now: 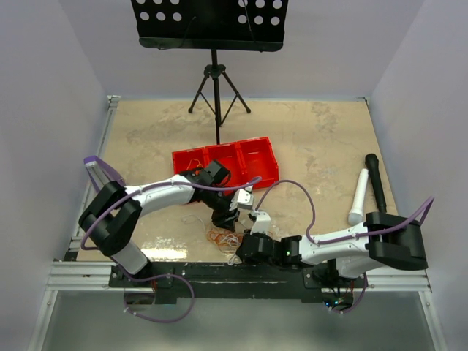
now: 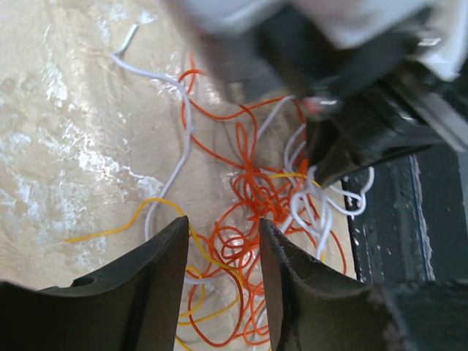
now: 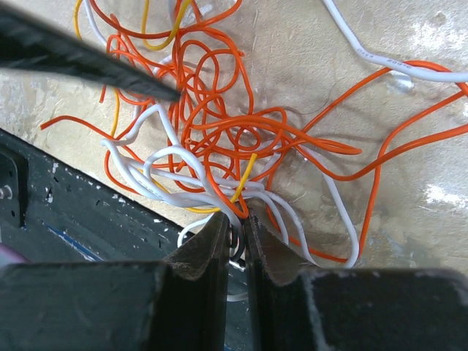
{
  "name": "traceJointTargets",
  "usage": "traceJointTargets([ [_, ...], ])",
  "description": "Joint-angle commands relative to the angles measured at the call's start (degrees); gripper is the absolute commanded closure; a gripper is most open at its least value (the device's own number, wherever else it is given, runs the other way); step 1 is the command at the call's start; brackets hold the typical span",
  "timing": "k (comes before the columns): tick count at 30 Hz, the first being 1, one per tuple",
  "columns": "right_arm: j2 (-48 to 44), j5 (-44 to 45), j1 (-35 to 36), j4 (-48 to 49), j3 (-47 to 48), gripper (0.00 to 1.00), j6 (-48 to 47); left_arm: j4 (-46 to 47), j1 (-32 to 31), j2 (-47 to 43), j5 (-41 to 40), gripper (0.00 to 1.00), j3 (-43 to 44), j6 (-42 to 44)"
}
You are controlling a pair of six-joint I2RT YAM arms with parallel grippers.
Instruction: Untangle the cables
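Beige tabletop [image 1: 314,139], red bin [image 1: 219,146] behind, left pincer [image 2: 221,227] apart over cables [image 2: 248,190], right pincer [image 3: 235,219] clamped on them.

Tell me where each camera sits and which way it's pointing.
Top external: above and behind the arms, facing down at the table; both show.
Left wrist: on the left arm, looking down past the open left pincer at the cables.
Right wrist: on the right arm, past the right pincer shut on white strands.
Shared: cables.
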Motion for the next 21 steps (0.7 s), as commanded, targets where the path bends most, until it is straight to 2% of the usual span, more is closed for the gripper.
traceJointTargets([
  [1,-1.1,2.8,0.5,-1.5,0.3,0.84,1.6,12.4,-0.3,-2.1,-3.5,0.54,-3.2,-9.0],
  [7,-1.3,3.0,1.0,-1.3,0.2,0.84,1.7,16.8,-0.3,-2.0,-6.5,0.57,-3.2,-9.9],
  [21,-2.1,3.5,1.0,-1.3,-0.1,0.85,1.7,7.5,-0.8,-3.5,-3.0,0.59,-4.4,-3.8],
])
